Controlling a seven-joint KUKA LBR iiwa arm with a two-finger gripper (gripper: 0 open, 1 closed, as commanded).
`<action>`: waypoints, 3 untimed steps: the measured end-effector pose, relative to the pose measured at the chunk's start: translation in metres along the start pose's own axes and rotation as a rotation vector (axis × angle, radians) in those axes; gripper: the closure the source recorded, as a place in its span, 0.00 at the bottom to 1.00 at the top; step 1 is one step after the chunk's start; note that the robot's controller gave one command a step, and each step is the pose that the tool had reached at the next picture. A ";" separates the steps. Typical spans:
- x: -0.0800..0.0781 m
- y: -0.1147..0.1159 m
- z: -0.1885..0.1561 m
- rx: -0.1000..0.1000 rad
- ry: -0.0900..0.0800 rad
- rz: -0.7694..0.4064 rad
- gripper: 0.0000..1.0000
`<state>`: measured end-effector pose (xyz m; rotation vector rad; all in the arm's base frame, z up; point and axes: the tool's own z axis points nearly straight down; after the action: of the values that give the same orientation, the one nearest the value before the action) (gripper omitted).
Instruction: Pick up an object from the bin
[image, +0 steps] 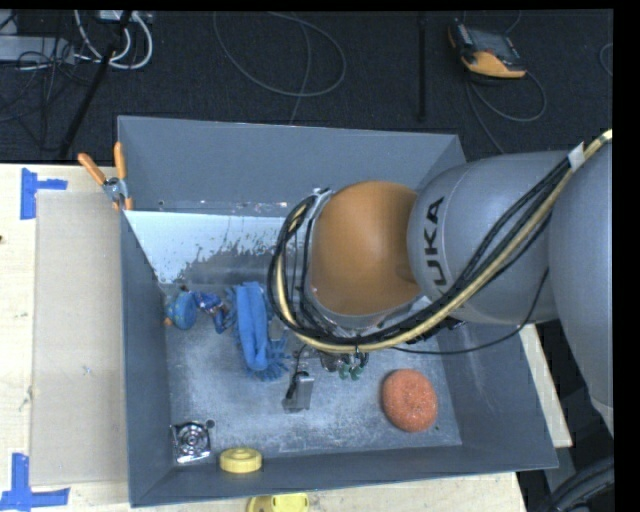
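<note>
The gripper hangs low over the middle of the bin floor; I cannot tell whether it is open or closed. The nearest thing is a blue strip, just beside it on the upper left, with its long axis running from the near wall to the far wall. A ball lies apart on the right.

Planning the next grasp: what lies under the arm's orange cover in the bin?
Below the cover the tool hangs over the bin floor, beside a blue cloth-like strip. A red-orange ball lies apart. Floor directly beneath the cover is hidden.
</note>
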<state>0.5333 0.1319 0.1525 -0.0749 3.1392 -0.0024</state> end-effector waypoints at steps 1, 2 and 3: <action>-0.005 -0.031 -0.008 -0.001 -0.001 -0.143 0.00; 0.000 -0.040 0.006 -0.002 0.001 -0.137 0.00; -0.028 -0.029 -0.009 -0.002 0.003 0.082 0.00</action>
<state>0.5623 0.1040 0.1616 0.0546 3.1427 0.0004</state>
